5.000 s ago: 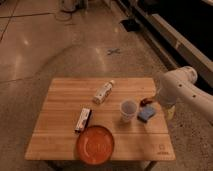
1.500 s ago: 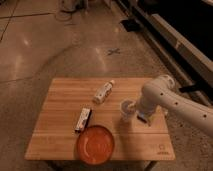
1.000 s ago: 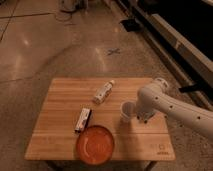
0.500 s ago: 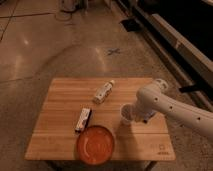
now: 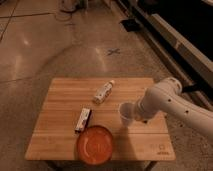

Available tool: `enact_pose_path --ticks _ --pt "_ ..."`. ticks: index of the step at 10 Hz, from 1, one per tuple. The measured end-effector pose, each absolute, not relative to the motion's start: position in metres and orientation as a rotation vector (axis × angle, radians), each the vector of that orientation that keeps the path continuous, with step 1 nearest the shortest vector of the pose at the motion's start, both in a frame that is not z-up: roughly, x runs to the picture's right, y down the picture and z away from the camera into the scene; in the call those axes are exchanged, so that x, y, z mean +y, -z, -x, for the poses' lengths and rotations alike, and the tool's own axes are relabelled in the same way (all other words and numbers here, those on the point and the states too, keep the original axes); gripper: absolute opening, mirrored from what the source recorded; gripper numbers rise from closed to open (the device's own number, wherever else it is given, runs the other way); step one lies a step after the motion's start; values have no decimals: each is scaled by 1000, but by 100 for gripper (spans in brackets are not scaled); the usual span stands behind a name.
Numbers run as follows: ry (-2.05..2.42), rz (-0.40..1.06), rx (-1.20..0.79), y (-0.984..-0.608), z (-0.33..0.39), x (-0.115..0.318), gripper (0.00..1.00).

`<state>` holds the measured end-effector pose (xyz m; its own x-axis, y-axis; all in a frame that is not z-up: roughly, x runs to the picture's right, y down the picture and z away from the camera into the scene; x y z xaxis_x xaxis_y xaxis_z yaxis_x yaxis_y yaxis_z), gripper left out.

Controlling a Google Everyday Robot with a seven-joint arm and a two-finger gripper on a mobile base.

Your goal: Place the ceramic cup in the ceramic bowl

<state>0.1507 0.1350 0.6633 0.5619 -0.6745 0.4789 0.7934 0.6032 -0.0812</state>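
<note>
The white ceramic cup (image 5: 125,113) is held in my gripper above the wooden table (image 5: 60,105), right of centre. The orange-red ceramic bowl (image 5: 94,145) sits at the table's front edge, left of and nearer than the cup. My gripper (image 5: 134,115) is at the end of the white arm that reaches in from the right. It is right against the cup's right side, and the arm hides most of it.
A white bottle with a label (image 5: 104,92) lies on its side behind the cup. A dark snack bar (image 5: 83,120) lies left of the cup, just behind the bowl. The table stands on a shiny floor with a dark wall unit at the right.
My arm has swung left from the table's right side until the gripper is at the cup. The blue object near the arm earlier is now hidden. The cup is now held, and the bowl has stayed put.
</note>
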Motion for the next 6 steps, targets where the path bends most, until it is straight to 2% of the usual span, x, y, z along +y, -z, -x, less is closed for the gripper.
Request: enact_pose_path --ticks 3,6 --pt "986 255 -486 -613 -134 166 0" --pt "1079 194 -544 -589 -103 185 0"
